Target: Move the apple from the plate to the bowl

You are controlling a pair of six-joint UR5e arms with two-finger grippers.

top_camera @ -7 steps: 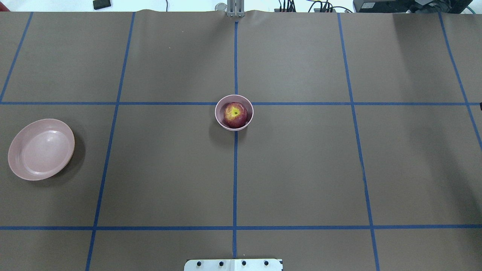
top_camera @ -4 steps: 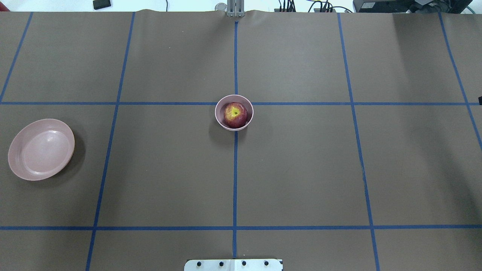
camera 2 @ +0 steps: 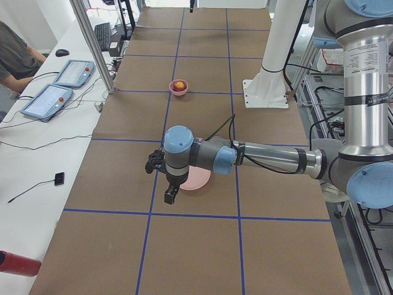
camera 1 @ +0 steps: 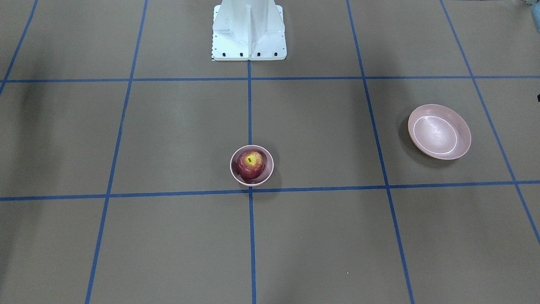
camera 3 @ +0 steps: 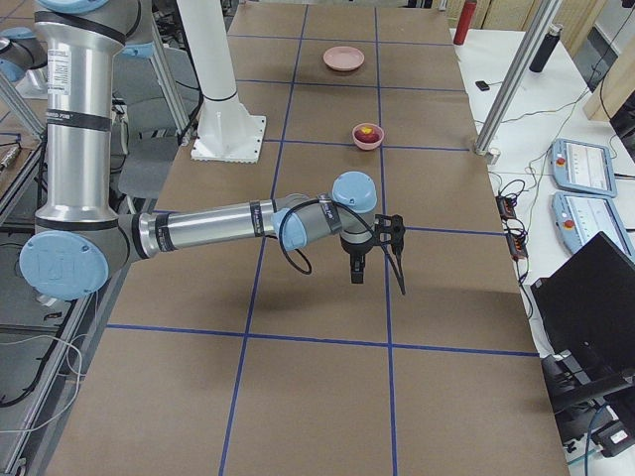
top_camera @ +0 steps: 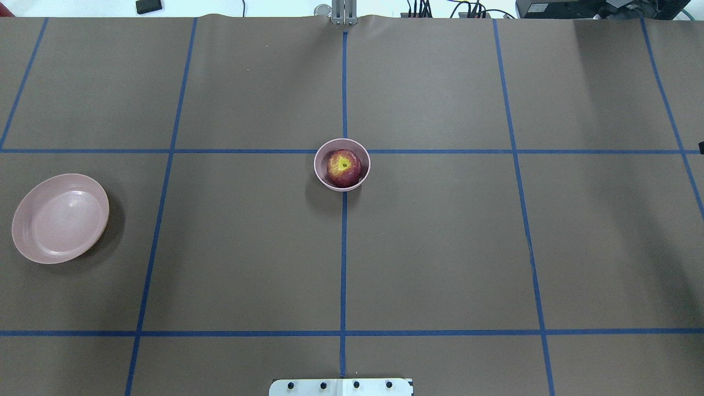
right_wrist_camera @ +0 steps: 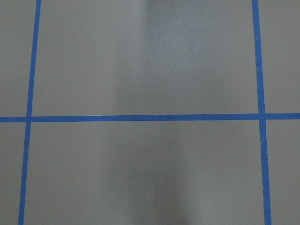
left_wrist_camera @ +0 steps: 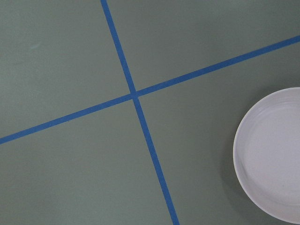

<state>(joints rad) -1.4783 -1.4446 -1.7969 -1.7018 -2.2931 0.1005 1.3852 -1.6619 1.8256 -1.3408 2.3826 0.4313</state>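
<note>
The apple (top_camera: 343, 166) is seen inside the small pink bowl (top_camera: 317, 165), stem hollow turned up, at the middle of the brown table (top_camera: 440, 247) where two blue tape lines (top_camera: 344, 264) cross. The wide pink plate (top_camera: 60, 219) is placed well apart, toward the robot's left side, and nothing is held in it. The left gripper (camera 2: 163, 181) is hung near the plate, the right gripper (camera 3: 378, 273) over bare table; whether either is released or clenched cannot be told, as only side views show them.

Broad stretch of table (top_camera: 440, 247) between bowl (top_camera: 317, 168) and plate (top_camera: 60, 220), well apart.
</note>
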